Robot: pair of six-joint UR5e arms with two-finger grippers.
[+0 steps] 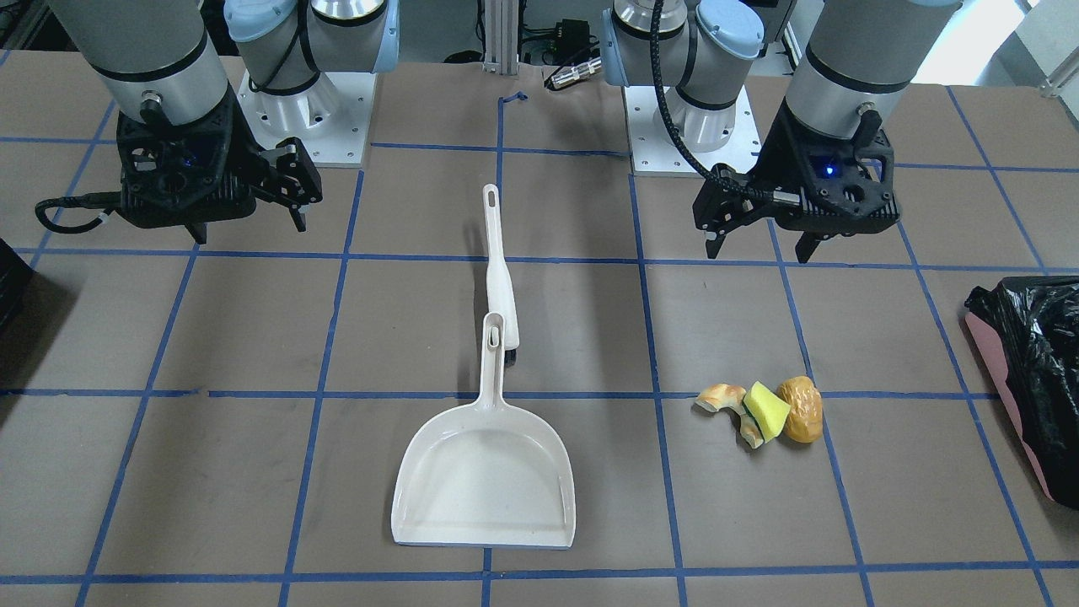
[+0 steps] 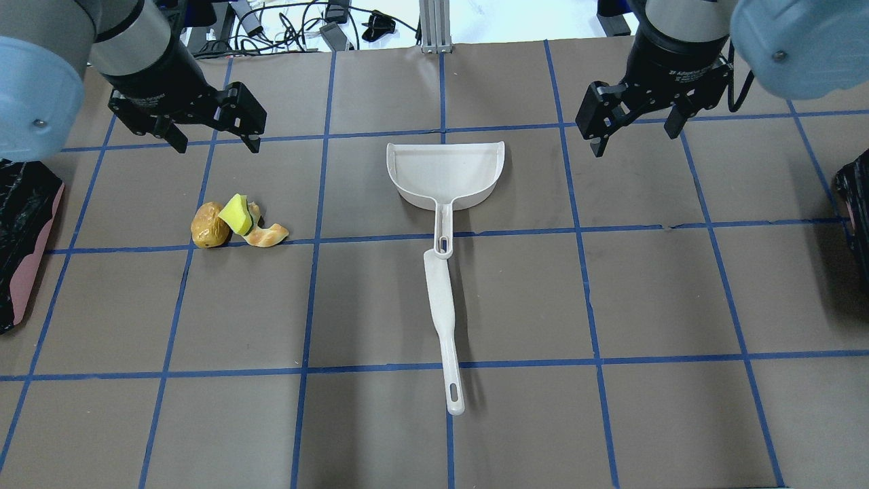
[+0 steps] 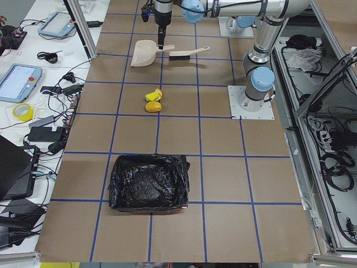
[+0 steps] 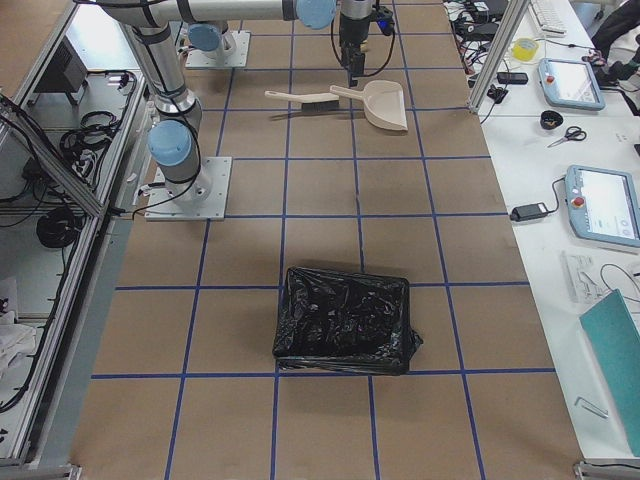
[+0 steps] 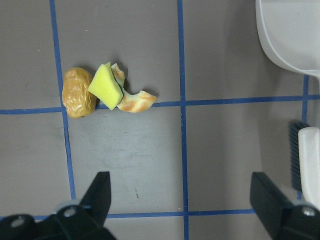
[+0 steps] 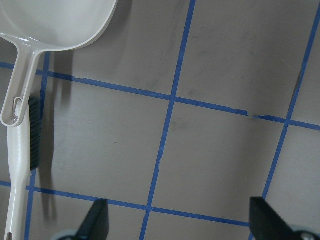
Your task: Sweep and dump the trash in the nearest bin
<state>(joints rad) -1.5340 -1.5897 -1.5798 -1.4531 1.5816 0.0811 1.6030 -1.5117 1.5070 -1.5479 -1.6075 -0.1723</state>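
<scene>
The trash lies together on the table: a brown nut piece (image 2: 208,225), a yellow-green wedge (image 2: 237,213) and a tan pastry bit (image 2: 269,236); they also show in the front view (image 1: 769,410) and the left wrist view (image 5: 106,86). The white dustpan (image 2: 445,170) and the white brush (image 2: 441,319) lie end to end at the table's middle. My left gripper (image 2: 218,146) hangs open and empty just beyond the trash. My right gripper (image 2: 635,139) hangs open and empty to the right of the dustpan. The pink-sided bin with a black bag (image 2: 20,238) stands at the left edge.
A second black-bagged container (image 2: 857,190) sits at the table's right edge, also in the exterior right view (image 4: 345,320). Both arm bases (image 1: 303,110) stand at the robot's side. Blue tape lines grid the brown table (image 2: 652,292).
</scene>
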